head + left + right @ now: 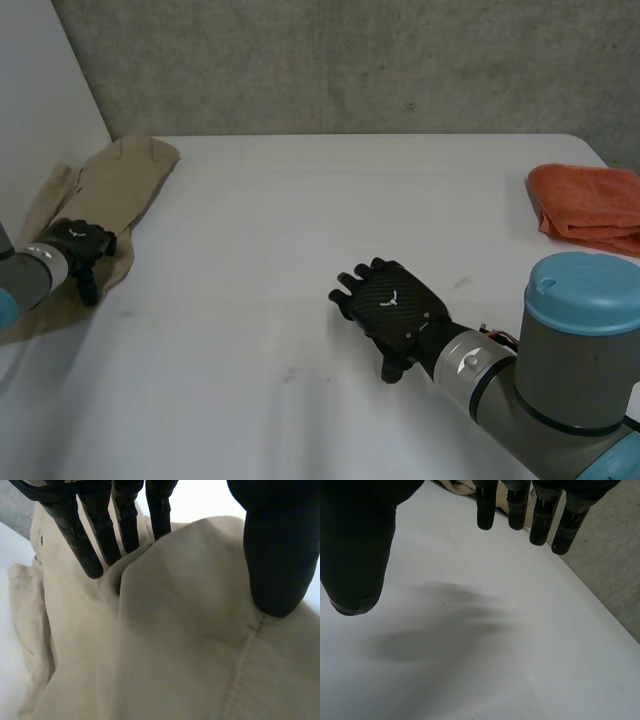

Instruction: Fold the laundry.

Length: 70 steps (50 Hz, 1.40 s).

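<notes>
Laundry step: I read this as the opening grab. The beige garment (125, 180) lies rumpled and unfolded, so no fold is made yet.
Left hand (78, 243): down on the beige garment. Its fingers (92, 555) are straight and set well apart from the thumb (277, 560), with nothing clamped between them.
Garment at the fingers: cloth lies right under the fingertips and the thumb tip, and both touch it. A soft ridge humps up between them, and a stitched seam runs off from just beside the thumb.
Right hand (392, 300): hovers over bare table (280, 200), fingers straight and spread, holding nothing. The beige garment is well beyond its fingertips.
Orange towel (588, 205): neatly folded on the far side from the beige garment, well apart from both hands. That one is already done, I judge.
Next move: I'd close fingers and thumb on that ridge for a firm pinch, then drag the cloth toward the middle where the other hand can reach it. A shallow bite on one layer could slip, so I'd want it deep.
</notes>
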Each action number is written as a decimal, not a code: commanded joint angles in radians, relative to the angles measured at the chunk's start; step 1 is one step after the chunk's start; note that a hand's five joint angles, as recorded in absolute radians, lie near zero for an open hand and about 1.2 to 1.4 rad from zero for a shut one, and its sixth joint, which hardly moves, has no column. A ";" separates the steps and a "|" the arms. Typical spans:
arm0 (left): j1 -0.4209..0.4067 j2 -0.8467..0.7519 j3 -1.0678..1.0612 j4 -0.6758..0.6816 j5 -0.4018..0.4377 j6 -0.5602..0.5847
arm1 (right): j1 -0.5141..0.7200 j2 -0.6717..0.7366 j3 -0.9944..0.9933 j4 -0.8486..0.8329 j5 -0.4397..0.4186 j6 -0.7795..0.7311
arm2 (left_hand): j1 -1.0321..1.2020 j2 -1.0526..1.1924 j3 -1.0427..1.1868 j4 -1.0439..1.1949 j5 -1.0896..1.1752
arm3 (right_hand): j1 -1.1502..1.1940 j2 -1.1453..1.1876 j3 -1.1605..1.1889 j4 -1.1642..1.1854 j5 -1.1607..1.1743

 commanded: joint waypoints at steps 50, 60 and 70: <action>-0.945 0.400 -0.173 0.152 -0.163 -0.684 | -0.298 -0.007 -0.114 0.003 0.239 0.023 | -0.197 -0.187 -0.185 -0.182 -0.181 | -0.028 -0.040 -0.035 -0.056 -0.063; -0.766 0.333 -0.156 0.140 -0.212 -0.394 | -0.300 -0.007 -0.119 0.015 0.227 0.040 | -0.282 -0.272 -0.271 -0.268 -0.267 | -0.028 -0.040 -0.035 -0.056 -0.063; -0.525 0.383 -0.205 0.130 -0.214 -0.387 | -0.257 -0.010 -0.108 0.103 0.121 0.029 | -0.282 -0.272 -0.271 -0.268 -0.267 | -0.028 -0.040 -0.035 -0.056 -0.063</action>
